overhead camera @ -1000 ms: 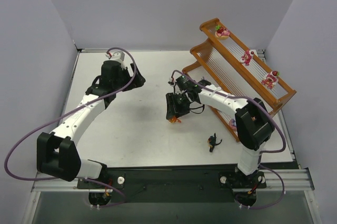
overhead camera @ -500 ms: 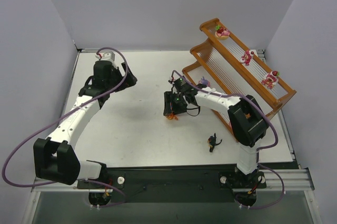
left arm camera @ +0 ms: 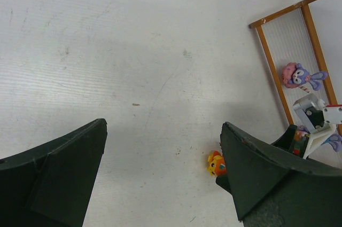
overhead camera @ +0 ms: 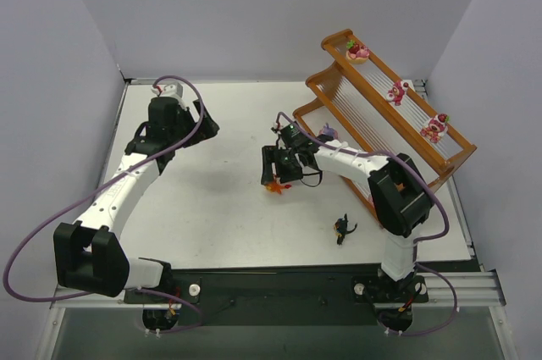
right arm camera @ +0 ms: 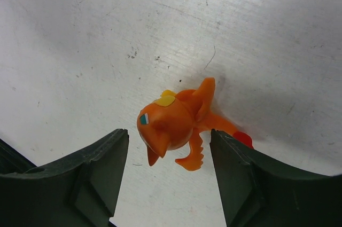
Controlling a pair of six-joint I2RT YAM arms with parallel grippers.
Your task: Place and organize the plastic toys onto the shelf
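An orange toy (right arm camera: 176,125) lies on the white table between the jaws of my right gripper (right arm camera: 168,144), which is open and straddles it without gripping; both show in the top view, toy (overhead camera: 274,186) and right gripper (overhead camera: 274,175). The orange-brown shelf (overhead camera: 449,135) stands at the far right with three pink toys (overhead camera: 397,91) on its top tier and a purple toy (overhead camera: 328,132) on the lowest tier. A black winged toy (overhead camera: 342,229) lies on the table. My left gripper (overhead camera: 203,127) is open and empty at the far left.
The left wrist view shows the shelf corner (left arm camera: 272,61), a pink-purple toy (left arm camera: 296,76) on it and the orange toy (left arm camera: 215,163). Another purple toy (overhead camera: 373,199) sits low on the shelf behind the right arm. Walls enclose the table.
My right gripper has lowered slightly and now straddles the orange toy. My left arm drew back towards the far left, then stayed still.
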